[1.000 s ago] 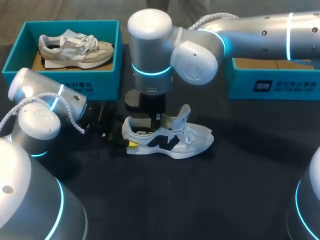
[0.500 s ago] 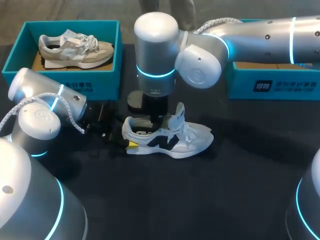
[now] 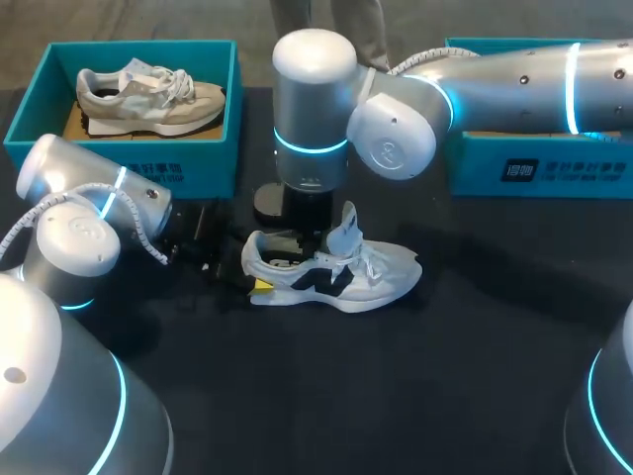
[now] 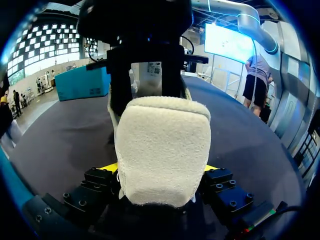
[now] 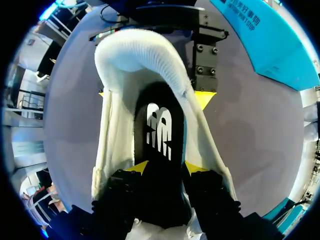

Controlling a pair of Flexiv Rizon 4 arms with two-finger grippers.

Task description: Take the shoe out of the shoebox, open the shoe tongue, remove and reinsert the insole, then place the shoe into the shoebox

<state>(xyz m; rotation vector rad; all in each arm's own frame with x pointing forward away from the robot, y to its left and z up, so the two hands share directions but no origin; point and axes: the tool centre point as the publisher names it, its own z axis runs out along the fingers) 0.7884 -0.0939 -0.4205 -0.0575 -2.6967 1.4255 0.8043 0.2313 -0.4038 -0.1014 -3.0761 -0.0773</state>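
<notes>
A white shoe [image 3: 331, 272] with a black side logo lies on the dark table, toe to the right and its tongue [image 3: 344, 228] standing up. My left gripper [image 3: 259, 284] comes in from the left. In the left wrist view the padded heel [image 4: 162, 150] fills the gap of the left gripper [image 4: 161, 170], with both yellow tips against its sides. My right gripper [image 3: 309, 236] points straight down into the shoe's opening. In the right wrist view the right gripper [image 5: 167, 167] has its tips apart over the black insole [image 5: 159, 132], which lies flat inside the shoe.
A teal shoebox [image 3: 129, 153] at the back left holds a beige shoe [image 3: 148, 94]. A second teal box [image 3: 539, 163] stands at the back right under my right arm. Bare dark table lies in front of the white shoe.
My right gripper's fingers have parted and its wrist has moved slightly down. The tongue has swung from leaning toward the toe to standing upright. The left arm has not moved.
</notes>
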